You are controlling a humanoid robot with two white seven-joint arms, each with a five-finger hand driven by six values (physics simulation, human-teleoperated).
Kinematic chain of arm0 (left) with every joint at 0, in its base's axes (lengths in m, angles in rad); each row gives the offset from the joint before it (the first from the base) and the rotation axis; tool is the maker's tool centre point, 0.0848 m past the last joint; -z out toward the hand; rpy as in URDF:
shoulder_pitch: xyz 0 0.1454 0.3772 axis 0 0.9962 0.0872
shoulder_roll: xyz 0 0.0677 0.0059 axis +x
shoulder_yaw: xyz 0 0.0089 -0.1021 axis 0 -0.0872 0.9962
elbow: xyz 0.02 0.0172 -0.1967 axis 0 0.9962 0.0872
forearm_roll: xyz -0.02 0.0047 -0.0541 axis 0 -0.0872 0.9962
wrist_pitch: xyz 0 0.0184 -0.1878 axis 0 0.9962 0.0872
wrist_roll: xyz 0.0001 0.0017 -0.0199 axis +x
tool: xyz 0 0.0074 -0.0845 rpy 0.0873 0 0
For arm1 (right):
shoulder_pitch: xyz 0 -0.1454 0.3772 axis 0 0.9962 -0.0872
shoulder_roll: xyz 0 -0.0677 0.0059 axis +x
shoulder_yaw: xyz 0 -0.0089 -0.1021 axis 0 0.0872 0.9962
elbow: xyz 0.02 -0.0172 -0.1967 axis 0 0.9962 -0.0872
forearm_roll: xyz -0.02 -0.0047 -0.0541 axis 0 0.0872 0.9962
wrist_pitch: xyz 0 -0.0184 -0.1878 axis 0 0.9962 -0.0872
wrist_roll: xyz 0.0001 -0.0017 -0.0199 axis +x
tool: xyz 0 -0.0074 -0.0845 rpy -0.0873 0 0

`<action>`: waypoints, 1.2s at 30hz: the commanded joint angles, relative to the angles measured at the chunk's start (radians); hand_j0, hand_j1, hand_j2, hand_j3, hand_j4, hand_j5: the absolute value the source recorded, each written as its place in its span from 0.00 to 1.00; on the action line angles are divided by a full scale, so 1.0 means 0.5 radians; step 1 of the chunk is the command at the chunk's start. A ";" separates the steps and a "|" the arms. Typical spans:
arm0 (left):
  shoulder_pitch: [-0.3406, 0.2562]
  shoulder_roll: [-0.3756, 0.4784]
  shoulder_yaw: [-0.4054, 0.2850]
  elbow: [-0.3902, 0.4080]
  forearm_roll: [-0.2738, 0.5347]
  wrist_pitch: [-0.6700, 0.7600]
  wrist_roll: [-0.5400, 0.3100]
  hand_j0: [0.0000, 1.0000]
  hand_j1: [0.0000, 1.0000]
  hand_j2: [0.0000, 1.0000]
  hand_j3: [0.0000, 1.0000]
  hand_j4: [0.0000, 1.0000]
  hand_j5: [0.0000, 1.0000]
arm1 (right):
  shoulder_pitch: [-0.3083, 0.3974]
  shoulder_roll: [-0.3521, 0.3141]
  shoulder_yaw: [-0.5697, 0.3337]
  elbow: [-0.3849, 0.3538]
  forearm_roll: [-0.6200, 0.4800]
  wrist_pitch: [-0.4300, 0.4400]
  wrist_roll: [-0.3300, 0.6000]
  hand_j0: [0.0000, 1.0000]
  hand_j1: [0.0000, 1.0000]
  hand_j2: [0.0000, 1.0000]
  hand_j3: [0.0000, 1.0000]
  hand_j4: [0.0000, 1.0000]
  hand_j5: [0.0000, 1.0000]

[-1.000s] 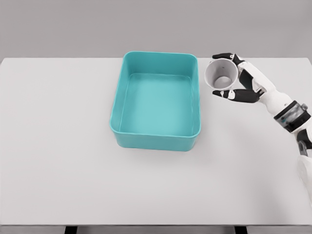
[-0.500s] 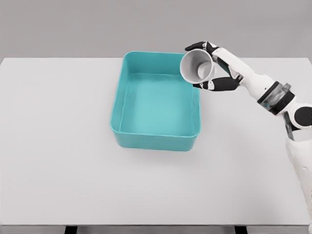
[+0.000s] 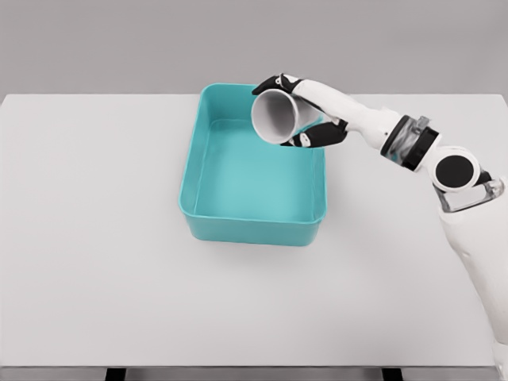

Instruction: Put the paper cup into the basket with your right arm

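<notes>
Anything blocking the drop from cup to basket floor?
Nothing visible. The right hand holds the paper cup tilted on its side above the far right part of the teal basket, inside its rim. The basket interior below looks bare.

Bright, even, nearly shadowless, sharp render.

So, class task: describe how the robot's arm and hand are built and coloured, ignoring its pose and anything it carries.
Only the right arm shows. Its shells are smooth glossy white, tapering toward the wrist. A grey, partly see-through band rings the forearm, followed by a round black joint cap. The five-fingered right hand has a white back with black finger segments. No loose cables or markings are visible.
</notes>
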 commanded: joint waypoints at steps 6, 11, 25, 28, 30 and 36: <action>0.000 0.000 0.000 0.002 0.000 -0.001 0.001 1.00 1.00 1.00 1.00 1.00 1.00 | -0.071 -0.011 0.208 0.019 0.202 0.096 -0.001 0.54 0.54 0.54 0.54 0.54 0.54; 0.000 0.000 0.000 0.002 0.000 -0.001 -0.002 1.00 1.00 1.00 1.00 1.00 1.00 | -0.126 -0.020 0.322 0.062 0.273 0.105 -0.001 0.54 0.54 0.54 0.54 0.54 0.54; 0.000 0.000 0.000 0.002 0.000 -0.001 -0.002 1.00 1.00 1.00 1.00 1.00 1.00 | -0.383 -0.027 0.671 0.264 0.322 0.182 -0.001 0.56 0.56 0.56 0.56 0.56 0.56; 0.000 0.000 0.000 -0.001 0.000 -0.001 0.001 1.00 1.00 1.00 1.00 1.00 1.00 | -0.396 -0.002 0.668 0.255 0.322 0.246 -0.001 0.89 0.89 0.89 0.89 0.89 0.89; 0.000 0.000 0.000 -0.001 0.000 0.000 0.001 1.00 1.00 1.00 1.00 1.00 1.00 | -0.396 0.001 0.668 0.249 0.322 0.256 -0.001 0.93 0.93 0.93 0.93 0.93 0.93; 0.000 0.000 0.000 0.002 0.000 -0.001 0.001 1.00 1.00 1.00 1.00 1.00 1.00 | -0.402 -0.002 0.668 0.236 0.319 0.299 -0.001 0.94 0.94 0.94 0.94 0.94 0.94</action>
